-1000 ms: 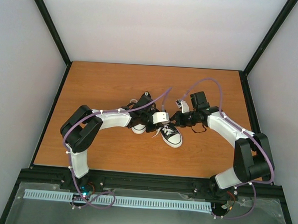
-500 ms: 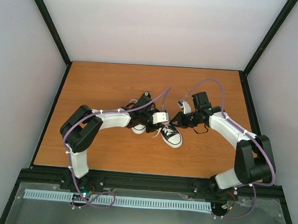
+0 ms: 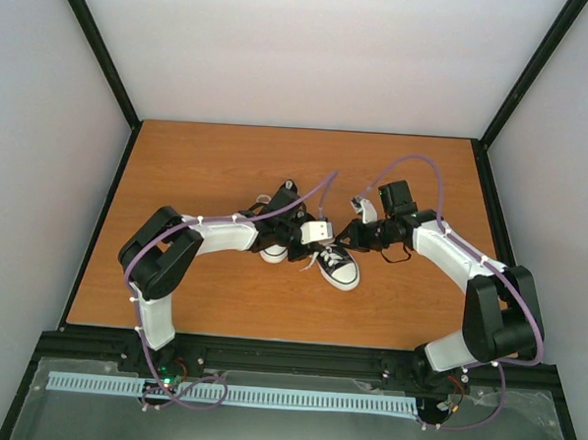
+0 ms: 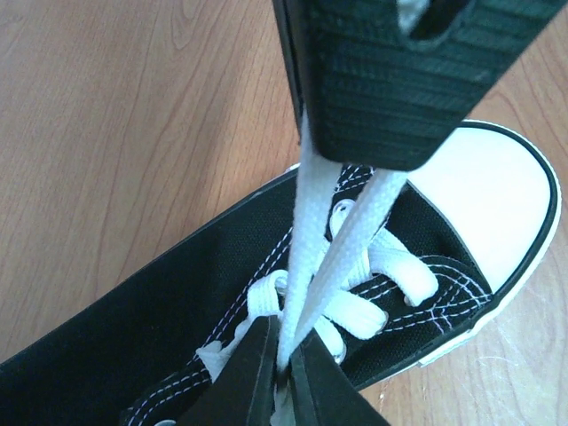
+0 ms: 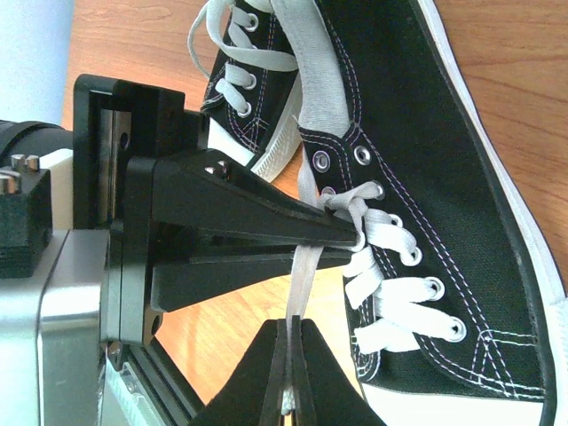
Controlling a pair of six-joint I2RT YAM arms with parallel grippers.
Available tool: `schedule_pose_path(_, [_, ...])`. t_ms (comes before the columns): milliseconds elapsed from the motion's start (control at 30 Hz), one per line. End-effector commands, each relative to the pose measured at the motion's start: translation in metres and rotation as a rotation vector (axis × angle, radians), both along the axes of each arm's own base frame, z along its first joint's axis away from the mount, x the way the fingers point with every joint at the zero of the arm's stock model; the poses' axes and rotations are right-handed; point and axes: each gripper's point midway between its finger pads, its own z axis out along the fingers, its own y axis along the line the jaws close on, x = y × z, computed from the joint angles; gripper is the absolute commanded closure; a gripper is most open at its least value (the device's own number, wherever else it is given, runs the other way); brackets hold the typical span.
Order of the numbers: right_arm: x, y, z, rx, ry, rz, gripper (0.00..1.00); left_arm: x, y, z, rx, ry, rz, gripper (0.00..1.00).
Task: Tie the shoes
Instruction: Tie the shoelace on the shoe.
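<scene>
Two small black shoes with white toe caps lie mid-table. The nearer shoe point(image 3: 339, 269) point(image 4: 177, 311) point(image 5: 426, 169) is between both grippers. The other shoe point(image 3: 273, 251) point(image 5: 253, 75) is mostly under the left arm. My left gripper point(image 3: 310, 248) point(image 4: 282, 342) is shut on two white lace strands point(image 4: 311, 231) just above the eyelets. They run up to the right gripper's fingers point(image 4: 390, 80). My right gripper point(image 3: 345, 237) point(image 5: 290, 333) is shut on a taut lace point(image 5: 303, 271) that comes off a knot by the upper eyelets. The left gripper's fingers point(image 5: 257, 217) point at that knot.
The orange wooden table point(image 3: 198, 166) is walled by white panels with black posts at the back and sides. A black rail point(image 3: 287, 353) runs along the near edge, where both arm bases stand. Purple cables loop over both arms.
My right wrist has shifted slightly to the right with the lace still in its jaws. The left arm and the shoes stay almost where they were.
</scene>
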Motion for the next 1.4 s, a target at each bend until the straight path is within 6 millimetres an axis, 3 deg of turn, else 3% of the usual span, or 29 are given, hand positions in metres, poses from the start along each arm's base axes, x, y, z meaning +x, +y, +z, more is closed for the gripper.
schedule_pose_path(0, [0.006, 0.0, 0.017, 0.044, -0.038, -0.018, 0.97, -0.004, 0.022, -0.025, 0.097, 0.044, 0.029, 0.92])
schedule_pose_path(333, [0.006, -0.001, 0.014, 0.027, -0.036, -0.007, 0.97, -0.005, 0.024, -0.027, 0.108, 0.043, 0.026, 0.92])
schedule_pose_path(800, [0.008, -0.003, 0.029, 0.018, -0.064, -0.004, 0.97, -0.009, 0.029, -0.033, 0.128, 0.041, 0.015, 0.93])
schedule_pose_path(1033, [0.005, -0.003, 0.026, 0.023, -0.051, -0.006, 0.97, -0.011, 0.029, -0.034, 0.128, 0.042, 0.006, 0.99])
schedule_pose_path(1367, [0.008, -0.004, 0.034, 0.039, -0.058, -0.012, 0.97, -0.01, 0.03, -0.035, 0.13, 0.038, 0.016, 0.95])
